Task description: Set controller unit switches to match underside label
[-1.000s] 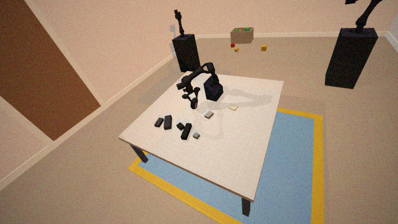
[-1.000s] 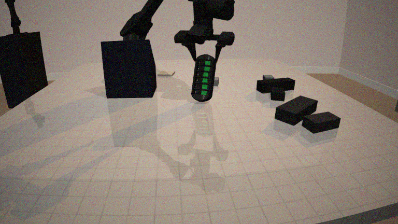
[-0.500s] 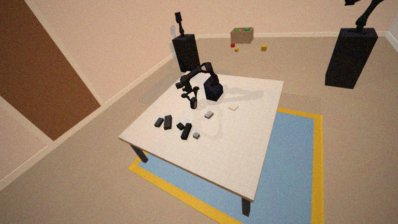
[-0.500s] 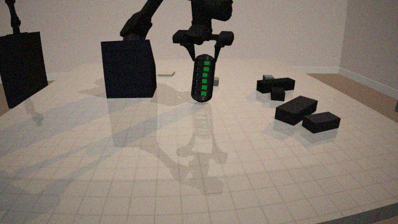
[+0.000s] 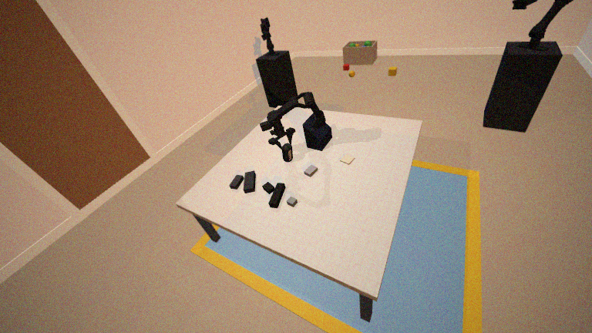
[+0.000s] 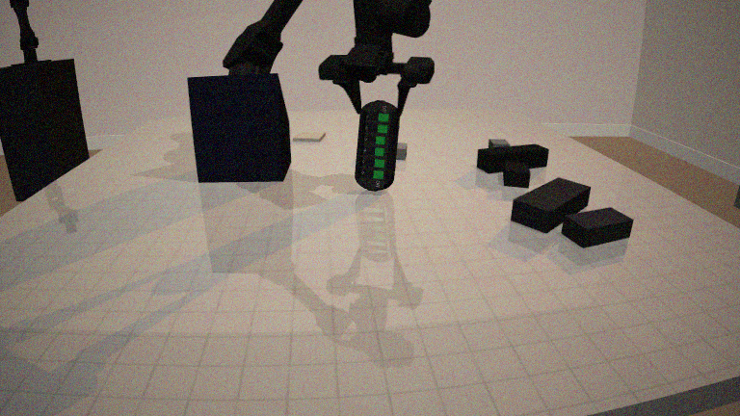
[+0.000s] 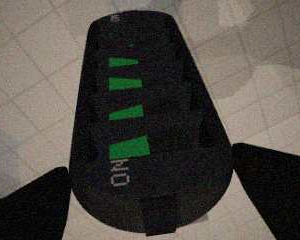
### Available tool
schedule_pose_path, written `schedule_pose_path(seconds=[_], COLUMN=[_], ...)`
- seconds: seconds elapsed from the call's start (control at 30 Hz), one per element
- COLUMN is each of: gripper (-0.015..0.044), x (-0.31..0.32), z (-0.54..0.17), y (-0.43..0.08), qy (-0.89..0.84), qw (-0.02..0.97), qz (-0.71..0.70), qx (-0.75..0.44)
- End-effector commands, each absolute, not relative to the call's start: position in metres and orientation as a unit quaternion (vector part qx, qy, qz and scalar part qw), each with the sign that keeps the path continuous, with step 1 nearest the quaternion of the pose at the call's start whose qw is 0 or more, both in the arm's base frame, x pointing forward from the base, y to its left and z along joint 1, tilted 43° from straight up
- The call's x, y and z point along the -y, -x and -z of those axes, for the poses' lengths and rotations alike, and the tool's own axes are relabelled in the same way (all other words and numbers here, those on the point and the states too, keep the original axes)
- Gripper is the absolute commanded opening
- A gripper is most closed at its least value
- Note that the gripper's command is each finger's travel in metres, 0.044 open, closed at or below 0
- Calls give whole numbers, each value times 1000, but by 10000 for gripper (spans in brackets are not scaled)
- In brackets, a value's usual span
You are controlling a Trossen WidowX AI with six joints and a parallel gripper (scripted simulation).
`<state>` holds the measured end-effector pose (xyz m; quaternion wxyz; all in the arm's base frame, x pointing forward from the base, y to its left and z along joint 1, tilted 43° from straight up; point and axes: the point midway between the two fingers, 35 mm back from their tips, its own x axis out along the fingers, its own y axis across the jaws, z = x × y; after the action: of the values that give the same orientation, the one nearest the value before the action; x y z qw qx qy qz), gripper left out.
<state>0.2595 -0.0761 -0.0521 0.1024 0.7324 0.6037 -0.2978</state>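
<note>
The dark grey controller unit point(image 5: 287, 158) point(image 6: 368, 179) point(image 7: 165, 170) hangs nearly upright on end above the bench point(image 5: 349, 224) point(image 6: 436, 291). Its switch face is turned to the exterior view, which shows six green ends in a column on the ON side. Which ends are pressed I cannot tell. In the top view a pale patch shows on its other side, too small to read. My gripper point(image 6: 380, 113) point(image 7: 151, 165) is shut on the unit near its upper end, one finger on each long side. The wrist view shows the switch face steeply foreshortened.
Several dark blocks point(image 5: 249, 182) point(image 6: 551, 204) lie away from the unit. A grey block point(image 5: 311, 169) point(image 6: 402, 150) lies behind the unit in the exterior view. A smaller grey block point(image 5: 291, 201) and a beige tile point(image 5: 347, 159) point(image 6: 309, 137) also lie there. The arm's dark pedestal point(image 5: 317, 132) point(image 6: 240, 128) stands nearby.
</note>
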Motion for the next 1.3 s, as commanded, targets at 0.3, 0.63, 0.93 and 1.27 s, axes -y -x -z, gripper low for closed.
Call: schedule_pose_path(seconds=[0.3,0.63,0.93,1.27], gripper=[338,338,338,338], x=[85,90,95,100], z=[61,66,71,76], y=[-257,-255,-252,-250], qy=[-725,-721,-717,-713], qw=[120,127,134,141], qz=[310,319,327,335], qx=[-604,-602,-601,-599])
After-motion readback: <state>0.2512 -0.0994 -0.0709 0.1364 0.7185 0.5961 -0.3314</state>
